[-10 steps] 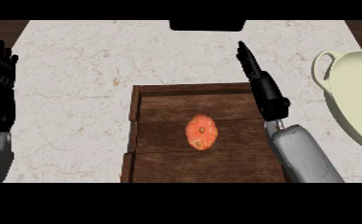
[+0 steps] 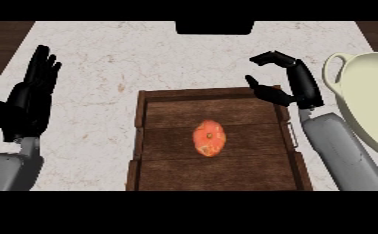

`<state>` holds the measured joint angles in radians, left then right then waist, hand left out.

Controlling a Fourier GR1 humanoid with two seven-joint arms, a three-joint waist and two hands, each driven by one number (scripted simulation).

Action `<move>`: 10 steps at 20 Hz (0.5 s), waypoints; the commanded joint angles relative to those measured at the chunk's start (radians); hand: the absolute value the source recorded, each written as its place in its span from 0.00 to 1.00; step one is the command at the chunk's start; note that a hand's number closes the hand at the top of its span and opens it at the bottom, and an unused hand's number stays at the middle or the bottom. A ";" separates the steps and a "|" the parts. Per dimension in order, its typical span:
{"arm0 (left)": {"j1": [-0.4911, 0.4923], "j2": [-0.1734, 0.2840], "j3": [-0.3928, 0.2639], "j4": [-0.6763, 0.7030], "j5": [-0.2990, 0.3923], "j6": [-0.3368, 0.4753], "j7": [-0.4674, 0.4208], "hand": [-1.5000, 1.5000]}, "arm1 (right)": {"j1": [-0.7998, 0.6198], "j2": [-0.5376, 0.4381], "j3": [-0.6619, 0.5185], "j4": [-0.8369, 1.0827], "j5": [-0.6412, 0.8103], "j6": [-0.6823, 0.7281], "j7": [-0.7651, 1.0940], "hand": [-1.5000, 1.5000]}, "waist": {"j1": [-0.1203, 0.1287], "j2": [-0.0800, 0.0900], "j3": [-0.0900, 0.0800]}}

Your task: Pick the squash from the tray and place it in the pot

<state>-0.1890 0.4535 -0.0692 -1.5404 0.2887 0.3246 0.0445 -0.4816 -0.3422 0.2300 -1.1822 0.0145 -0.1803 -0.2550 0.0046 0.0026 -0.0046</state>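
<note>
The pot (image 2: 359, 98) is cut off by the view's right edge: only its cream left wall, rim and one loop handle show, its inside can't be made out. The right forearm crosses in front of the pot's lower part and runs beside the tray's (image 2: 214, 97) right rim. The left forearm is clipped at the lower left corner.

The squash (image 2: 209, 138), orange w/ a small dark spot on top, lies near the middle of the wooden tray, on the centre plank, touched by nothing. Bare wood shows all round it, more to the sides than toward the tray's far end.

The right hand (image 2: 299, 85) hangs over the tray's far right corner, betw. squash and pot, fingers curved over and thumb stretched toward the tray, w/ a gap betw. them and nothing held. The left hand (image 2: 31, 95) rests at the left edge, fingers straight and together, pointing up, well apart from the tray. Pale counter (image 2: 148, 58) lies open beyond the tray and betw. tray and left hand
</note>
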 commanded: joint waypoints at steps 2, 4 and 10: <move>0.009 0.003 0.002 -0.095 0.032 -0.005 0.131 0.50 | 0.118 0.069 -0.051 0.062 -0.002 -0.066 -0.275 0.00 | 0.004 -0.002 0.006; 0.004 -0.053 -0.027 -0.085 -0.010 0.023 0.108 0.50 | 0.116 0.064 -0.038 -0.045 -0.004 -0.022 -0.248 0.00 | -0.006 -0.005 0.005; 0.042 -0.042 0.011 -0.096 0.013 -0.035 0.122 0.50 | 0.177 -0.112 -0.006 -0.307 0.015 0.154 -0.055 0.00 | -0.011 -0.008 0.004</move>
<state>-0.1884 0.4101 -0.0707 -1.6054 0.2853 0.3184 0.1530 -0.3452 -0.3821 0.1994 -1.3607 0.0146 -0.1016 -0.3979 -0.0054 -0.0026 -0.0005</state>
